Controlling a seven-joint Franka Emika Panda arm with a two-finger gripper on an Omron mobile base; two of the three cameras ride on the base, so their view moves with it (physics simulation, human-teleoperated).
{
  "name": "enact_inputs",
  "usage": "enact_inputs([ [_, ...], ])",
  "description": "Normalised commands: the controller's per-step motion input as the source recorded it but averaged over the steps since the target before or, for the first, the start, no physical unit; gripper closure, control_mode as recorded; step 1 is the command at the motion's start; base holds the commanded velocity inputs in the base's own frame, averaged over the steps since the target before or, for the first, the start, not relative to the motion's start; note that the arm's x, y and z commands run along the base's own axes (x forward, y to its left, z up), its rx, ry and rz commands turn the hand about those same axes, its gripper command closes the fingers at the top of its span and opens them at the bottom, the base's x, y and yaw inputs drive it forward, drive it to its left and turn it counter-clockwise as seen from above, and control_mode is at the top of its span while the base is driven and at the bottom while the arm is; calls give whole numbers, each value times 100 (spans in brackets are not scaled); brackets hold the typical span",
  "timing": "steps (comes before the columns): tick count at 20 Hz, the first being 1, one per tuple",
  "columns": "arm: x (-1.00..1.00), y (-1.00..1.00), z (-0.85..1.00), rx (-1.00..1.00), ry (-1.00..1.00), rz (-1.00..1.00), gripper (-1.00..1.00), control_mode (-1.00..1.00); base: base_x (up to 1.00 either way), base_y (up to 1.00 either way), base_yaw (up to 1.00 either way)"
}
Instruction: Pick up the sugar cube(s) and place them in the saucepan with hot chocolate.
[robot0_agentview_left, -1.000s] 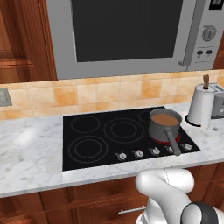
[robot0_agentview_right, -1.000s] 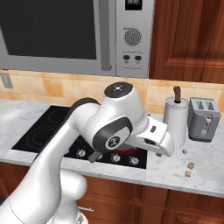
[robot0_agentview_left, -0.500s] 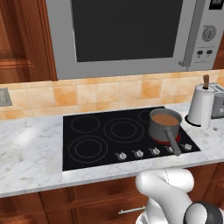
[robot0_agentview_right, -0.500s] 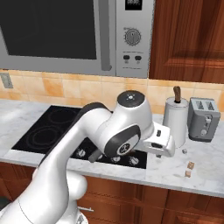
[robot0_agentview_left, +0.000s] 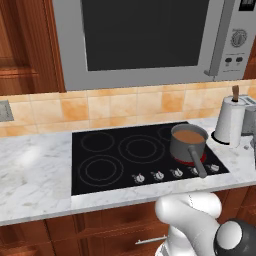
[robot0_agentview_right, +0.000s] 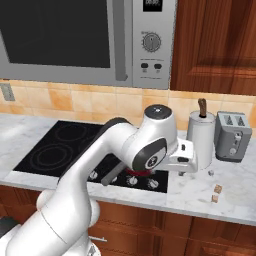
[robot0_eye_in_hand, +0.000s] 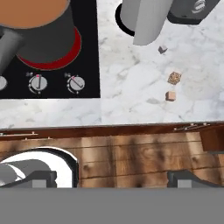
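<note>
The pincer is held wide, empty, above the counter edge, well short of the sugar cubes lying right of the saucepan.

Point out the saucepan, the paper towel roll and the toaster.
saucepan (robot0_agentview_left: 188, 141), left base view, grey side wall.
paper towel roll (robot0_agentview_right: 200, 132), right base view, white side.
toaster (robot0_agentview_right: 232, 137), right base view, front face.

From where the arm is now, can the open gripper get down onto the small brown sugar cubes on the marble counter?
Probably yes. The small brown sugar cubes lie in the open on the white marble counter, apart from the white paper-towel roll; nothing stands over them, and the gripper is open.
</note>
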Motion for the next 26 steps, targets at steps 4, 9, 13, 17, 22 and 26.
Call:
enact_inputs([
  [4, 47, -19, -41, 0, 10, 14, -100, -100, 0, 0, 0],
  [9, 22, -41, -36, 3, 1, 9, -100, -100, 0, 0, 0],
  [13, 10, -55, -26, 5, 0, 4, -100, -100, 0, 0, 0],
  [17, 13, -55, -27, 5, 2, 2, -100, -100, 0, 0, 0],
  [22, 28, -38, -34, 0, 14, 0, -100, -100, 0, 0, 0],
  [26, 36, -30, -31, 0, 11, 0, -100, -100, 0, 0, 0],
])
